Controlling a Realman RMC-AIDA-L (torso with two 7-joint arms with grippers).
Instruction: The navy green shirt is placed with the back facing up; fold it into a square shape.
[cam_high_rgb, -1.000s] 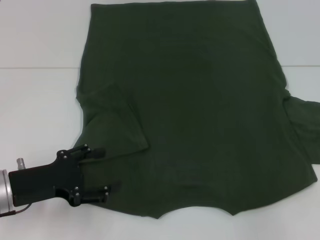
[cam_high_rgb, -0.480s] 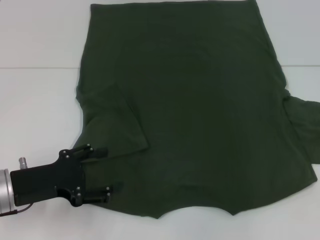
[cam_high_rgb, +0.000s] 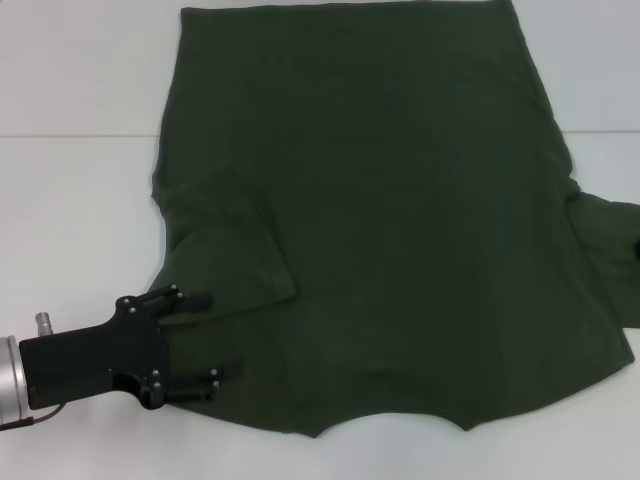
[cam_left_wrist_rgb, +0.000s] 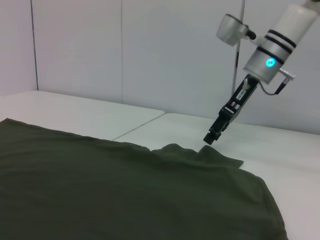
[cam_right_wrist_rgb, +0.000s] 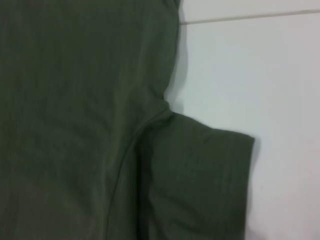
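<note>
The navy green shirt (cam_high_rgb: 400, 220) lies spread flat on the white table (cam_high_rgb: 70, 200), its neckline toward the near edge. Its left sleeve (cam_high_rgb: 225, 250) is folded in over the body. My left gripper (cam_high_rgb: 200, 342) is open at the shirt's near left corner, one finger beside the sleeve hem and the other at the shoulder edge. In the left wrist view my right gripper (cam_left_wrist_rgb: 211, 138) hangs tilted just above the right sleeve (cam_left_wrist_rgb: 210, 156). The right wrist view looks straight down on that sleeve (cam_right_wrist_rgb: 200, 175).
Bare white table (cam_right_wrist_rgb: 260, 75) surrounds the shirt on the left, the right and along the near edge. A seam line (cam_high_rgb: 70, 135) crosses the tabletop. Pale wall panels (cam_left_wrist_rgb: 150, 50) stand behind the table.
The left gripper has barely shifted and stays open at the same corner. The shirt lies as before.
</note>
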